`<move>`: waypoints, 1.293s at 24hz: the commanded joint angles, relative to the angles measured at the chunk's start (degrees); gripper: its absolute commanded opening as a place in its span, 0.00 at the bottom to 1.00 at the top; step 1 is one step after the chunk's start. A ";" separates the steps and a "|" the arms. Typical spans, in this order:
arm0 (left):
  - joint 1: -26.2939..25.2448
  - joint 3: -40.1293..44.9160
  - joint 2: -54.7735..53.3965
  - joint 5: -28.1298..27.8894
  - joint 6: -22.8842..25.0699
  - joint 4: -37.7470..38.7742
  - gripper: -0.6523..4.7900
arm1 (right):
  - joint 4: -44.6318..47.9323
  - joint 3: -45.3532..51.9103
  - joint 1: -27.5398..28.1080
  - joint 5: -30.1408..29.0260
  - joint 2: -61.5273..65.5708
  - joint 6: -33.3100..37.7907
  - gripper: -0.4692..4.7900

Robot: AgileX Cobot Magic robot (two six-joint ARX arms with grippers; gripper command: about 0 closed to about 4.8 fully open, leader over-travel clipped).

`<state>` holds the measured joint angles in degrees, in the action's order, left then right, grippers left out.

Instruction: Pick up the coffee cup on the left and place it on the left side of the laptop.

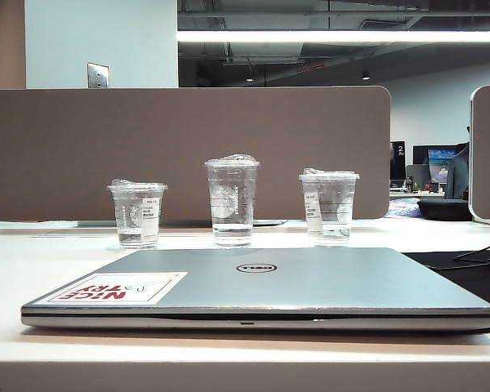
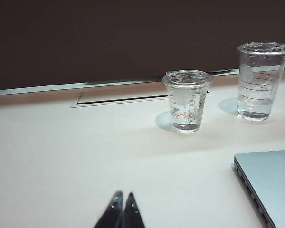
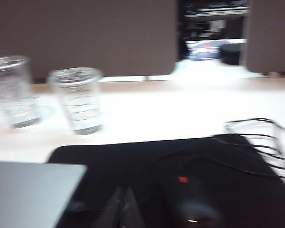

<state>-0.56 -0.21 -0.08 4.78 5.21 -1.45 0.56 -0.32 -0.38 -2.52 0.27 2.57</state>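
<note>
We judge that the task has not begun: nothing is lifted or displaced as far as the pictures show. The coffee cup stands upright on the table, lid on, leftmost in a row of three clear cups behind the closed laptop. A taller cup stands in the middle of that row, and another short cup to its right.

In the left wrist view, the left pincer has its two dark tips pressed together and pinches nothing. It hangs above bare table, well apart from the coffee cup, which lies ahead of it and off toward the laptop's side. The laptop's corner sits beside the pincer on that same side, nearer than the cup. The bare table directly ahead of this pincer, beside the laptop's left edge, is where we judge the cup should end up.

The right pincer likewise shows its tips closed against each other, empty, poised over a black mat with a mouse just beside it. The view is blurred.

Everything is left: spreading the left pincer, reaching the cup, closing on it, lifting it, and setting it down beside the laptop.
</note>
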 commanded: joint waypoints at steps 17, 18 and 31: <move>0.07 -0.20 0.02 1.92 -6.10 -1.01 0.13 | 0.94 0.24 -24.41 -0.17 9.05 0.00 0.08; 0.07 -0.20 0.02 1.99 -6.10 -0.98 0.13 | 0.94 0.24 -24.26 -0.15 9.55 0.00 0.08; 0.07 -2.43 -1.38 -0.70 -11.89 -12.92 0.11 | 0.94 0.24 -24.24 -0.15 9.51 0.00 0.08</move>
<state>-0.56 -1.13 -0.49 5.63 -5.52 -12.36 0.51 -0.32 -24.58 -2.68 9.85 2.57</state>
